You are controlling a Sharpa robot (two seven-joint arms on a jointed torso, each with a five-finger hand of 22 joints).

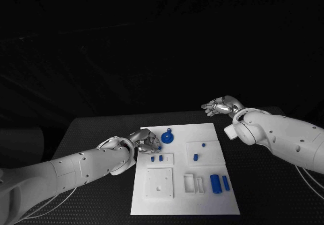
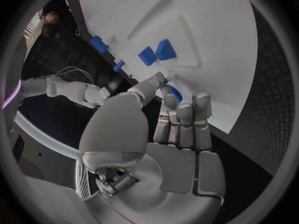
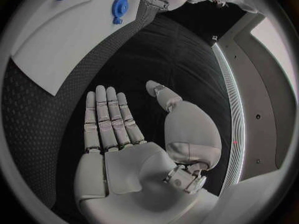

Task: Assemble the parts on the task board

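The silver left hand (image 1: 143, 142) rested on the left edge of the white rectangular task board (image 1: 186, 206), thumb and fingertip seemingly pinching a small blue part (image 2: 175, 93). The silver right hand (image 3: 134, 134) hovered beyond the board's far right corner, fingers spread, empty.

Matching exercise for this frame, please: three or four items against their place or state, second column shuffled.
Items:
1. round blue gear-like part
2. long blue bar part
3. silver left hand
4. silver right hand

Places or states:
A. open, off the white task board, beyond its far right corner
B. at the board's left edge, fingers on it
C. near end of board, right side
D. far end of board, beside the left hand

Pairs: 1-D, 2-C, 3-B, 4-A
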